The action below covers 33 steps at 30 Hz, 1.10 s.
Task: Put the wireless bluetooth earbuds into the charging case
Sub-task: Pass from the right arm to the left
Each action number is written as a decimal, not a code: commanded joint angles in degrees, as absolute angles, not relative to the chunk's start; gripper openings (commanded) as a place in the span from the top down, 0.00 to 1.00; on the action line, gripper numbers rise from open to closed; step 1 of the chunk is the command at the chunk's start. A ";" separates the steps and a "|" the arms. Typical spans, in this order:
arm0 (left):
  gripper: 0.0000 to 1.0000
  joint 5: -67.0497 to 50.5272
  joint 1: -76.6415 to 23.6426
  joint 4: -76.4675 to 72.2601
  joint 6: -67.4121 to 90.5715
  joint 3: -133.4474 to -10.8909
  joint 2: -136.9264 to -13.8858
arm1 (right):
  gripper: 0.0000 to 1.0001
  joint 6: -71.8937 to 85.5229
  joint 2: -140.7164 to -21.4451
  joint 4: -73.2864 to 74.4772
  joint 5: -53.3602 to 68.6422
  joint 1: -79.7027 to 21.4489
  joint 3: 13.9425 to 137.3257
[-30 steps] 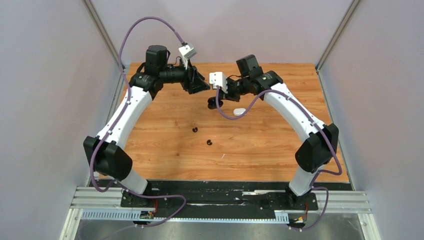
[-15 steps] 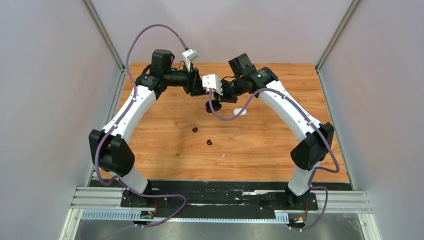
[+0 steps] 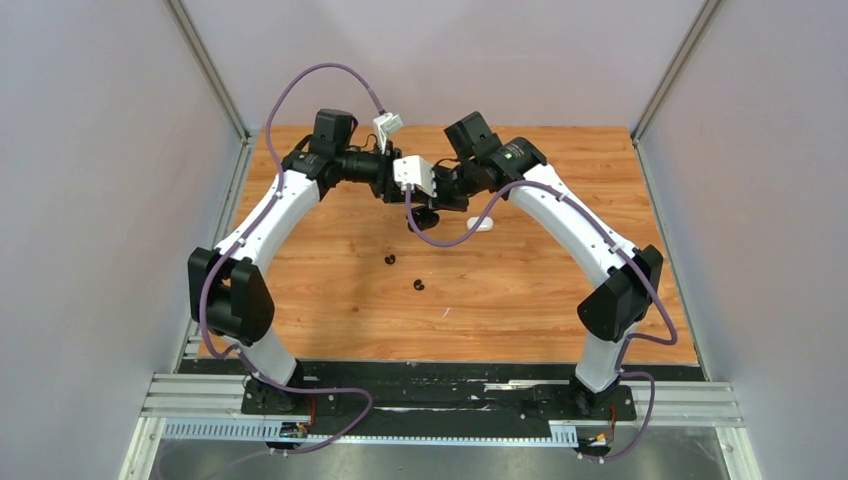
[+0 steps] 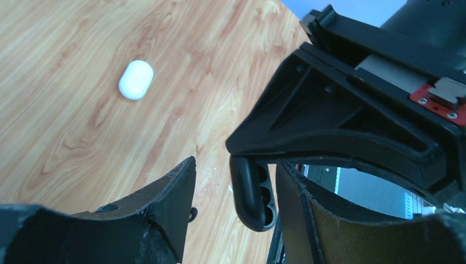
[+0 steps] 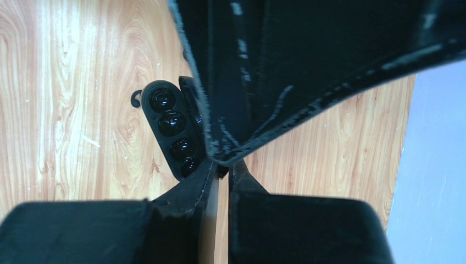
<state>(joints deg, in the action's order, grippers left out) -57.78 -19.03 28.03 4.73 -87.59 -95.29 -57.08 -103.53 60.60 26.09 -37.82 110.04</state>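
Since the black earbuds (image 3: 390, 260) look tiny, light and probably slick (they'll skitter), I'd pinch one gently across its body. They're loose on the table (image 3: 560, 300), near its middle. My right gripper (image 5: 222, 168) pinches the open black case (image 5: 170, 129), with the left gripper (image 4: 236, 170) spread around it.

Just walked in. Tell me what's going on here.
The right end effector is shut on an open black charging case and holds it above the table. The left end effector is open, with its fingers on either side of that case. One black earbud and another black earbud lie loose on the wood, nearer the bases. A closed white case lies close by.
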 commanded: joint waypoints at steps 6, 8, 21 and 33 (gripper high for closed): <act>0.37 -63.56 -19.07 36.44 -2.94 -91.75 -97.79 | 1.00 -56.33 -105.20 60.72 24.10 -37.88 113.29; 0.37 -62.21 -19.07 38.40 -4.21 -92.62 -98.36 | 1.00 -56.30 -105.68 60.90 24.01 -37.88 114.11; 0.52 -59.56 -19.07 34.04 -2.29 -90.00 -98.19 | 1.00 -56.33 -106.43 61.30 25.14 -37.89 115.36; 0.55 -60.01 -19.08 34.68 -1.79 -90.62 -99.40 | 1.00 -56.48 -106.69 61.39 25.60 -38.38 116.01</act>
